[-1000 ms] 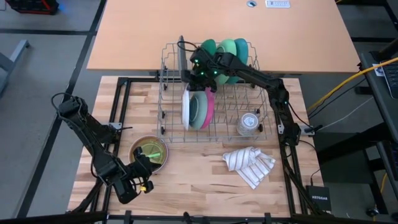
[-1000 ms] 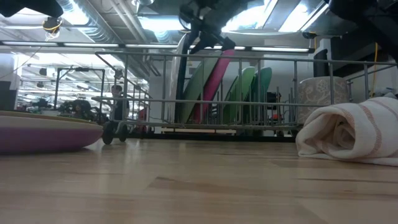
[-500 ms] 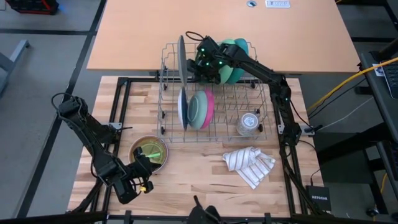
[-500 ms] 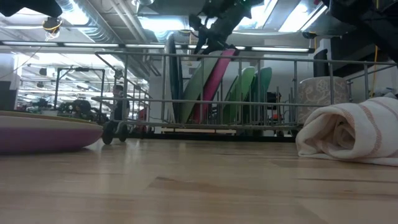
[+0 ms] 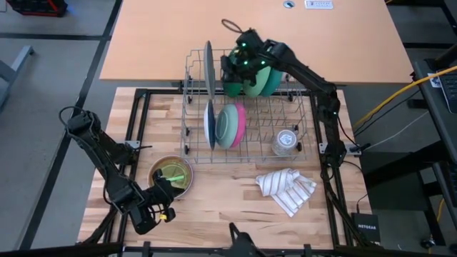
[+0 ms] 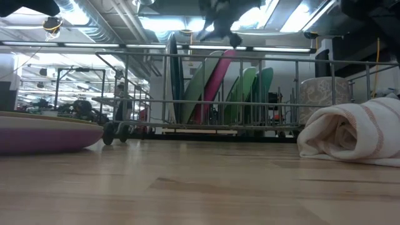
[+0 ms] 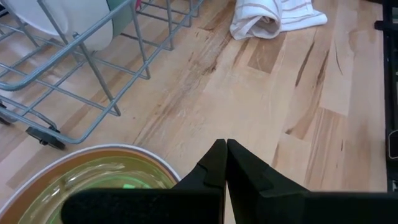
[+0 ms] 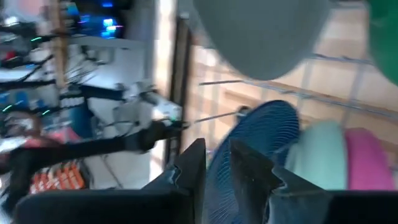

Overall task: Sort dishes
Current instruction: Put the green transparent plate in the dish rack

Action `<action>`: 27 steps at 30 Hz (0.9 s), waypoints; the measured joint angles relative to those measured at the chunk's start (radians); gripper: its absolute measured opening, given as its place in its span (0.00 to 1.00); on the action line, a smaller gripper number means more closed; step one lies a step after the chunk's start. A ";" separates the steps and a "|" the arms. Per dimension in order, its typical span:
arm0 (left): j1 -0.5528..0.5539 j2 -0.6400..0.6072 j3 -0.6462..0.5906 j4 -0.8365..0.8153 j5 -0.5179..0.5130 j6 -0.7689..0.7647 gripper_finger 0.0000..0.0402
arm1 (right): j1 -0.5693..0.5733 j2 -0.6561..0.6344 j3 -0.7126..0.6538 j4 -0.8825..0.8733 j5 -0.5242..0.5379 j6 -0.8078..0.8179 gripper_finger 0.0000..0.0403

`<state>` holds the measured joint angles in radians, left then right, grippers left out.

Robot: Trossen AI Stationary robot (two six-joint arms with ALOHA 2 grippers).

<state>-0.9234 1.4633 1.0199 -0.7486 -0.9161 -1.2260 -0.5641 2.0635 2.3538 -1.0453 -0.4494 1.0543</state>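
Note:
A wire dish rack (image 5: 246, 153) holds dishes on edge between its wires. A grey plate (image 5: 208, 68) and green dishes (image 5: 258, 80) stand in its far row. A blue plate (image 5: 208, 125), a teal dish (image 5: 228, 126) and a pink one (image 5: 242, 118) stand in its middle row. My right gripper (image 5: 228, 70) hangs over the far row, open by a narrow gap (image 8: 217, 165) with nothing in it. A bowl (image 5: 171, 175) with a green stick inside sits on the table near left. My left gripper (image 7: 225, 149) is shut just off the bowl's rim (image 7: 155, 163).
A clear glass cup (image 5: 285, 141) stands in the rack's near right corner. A striped white cloth (image 5: 285, 190) lies bunched on the table in front of the rack. Bare wood lies between the bowl and the cloth. A second tabletop (image 5: 143, 43) adjoins beyond the rack.
My right gripper has risen and gone toward the table's far edge and a little to the right, away from the blue plate's top. The blue plate, which leaned toward the teal dish, now stands nearly upright.

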 joint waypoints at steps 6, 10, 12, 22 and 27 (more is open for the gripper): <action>0.000 0.000 0.000 0.000 0.016 0.007 0.00 | 0.027 -0.115 0.002 0.024 -0.014 -0.062 0.18; 0.000 0.000 0.000 0.001 0.125 0.045 0.00 | 0.094 -0.198 0.003 0.016 -0.013 -0.105 0.18; 0.001 0.000 0.000 0.001 0.169 0.053 0.00 | 0.151 -0.228 0.003 0.001 -0.011 -0.130 0.18; 0.001 0.000 0.000 0.001 0.306 0.021 0.01 | 0.553 -0.260 -0.014 -0.262 0.201 -0.301 0.18; 0.002 0.000 0.000 0.001 0.311 0.007 0.12 | 0.734 -0.258 -0.054 -0.483 0.474 -0.320 0.18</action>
<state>-0.9212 1.4635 1.0199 -0.7481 -0.6052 -1.2190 0.1696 1.8052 2.3002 -1.5283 0.0244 0.7344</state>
